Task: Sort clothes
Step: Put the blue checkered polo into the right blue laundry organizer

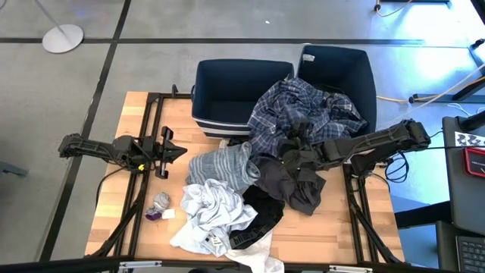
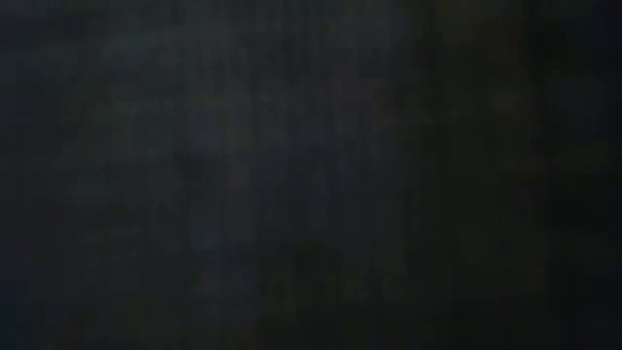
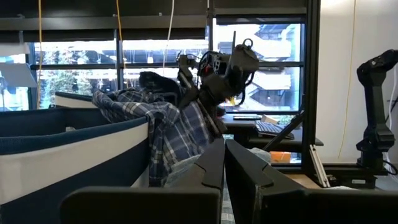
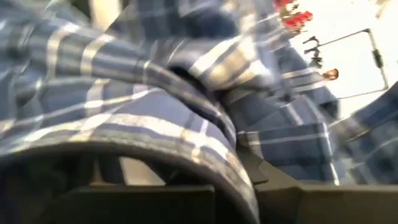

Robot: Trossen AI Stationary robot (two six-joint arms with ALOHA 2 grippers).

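The blue-white plaid shirt [image 1: 303, 114] lies draped over the near rims of the two navy bins and down onto the clothes pile. My right gripper [image 1: 297, 144] reaches in from the table's right and is shut in the shirt's lower part; the left wrist view shows it raised among the plaid [image 3: 196, 93]. On the table lie a grey striped top [image 1: 223, 167], white pieces [image 1: 208, 208], a black item [image 1: 261, 216] and a dark grey item [image 1: 295, 186]. My left gripper [image 1: 173, 152] waits shut at the table's left, its fingers [image 3: 214, 168] close together. My right gripper pinches a thin fold of the plaid shirt [image 4: 211, 124] between its two fingers. It comes from the table's right, slanting slightly down. The cloth arches over the fingers and hangs slack around them, the rest lying on the bins' rims.
Two navy bins stand at the table's far edge: the left one [image 1: 220, 98], the right one [image 1: 356, 76]. A small grey and purple bundle [image 1: 161, 205] lies near the left. The low view is dark all over. Bare wood [image 1: 144, 121] shows at the far left.
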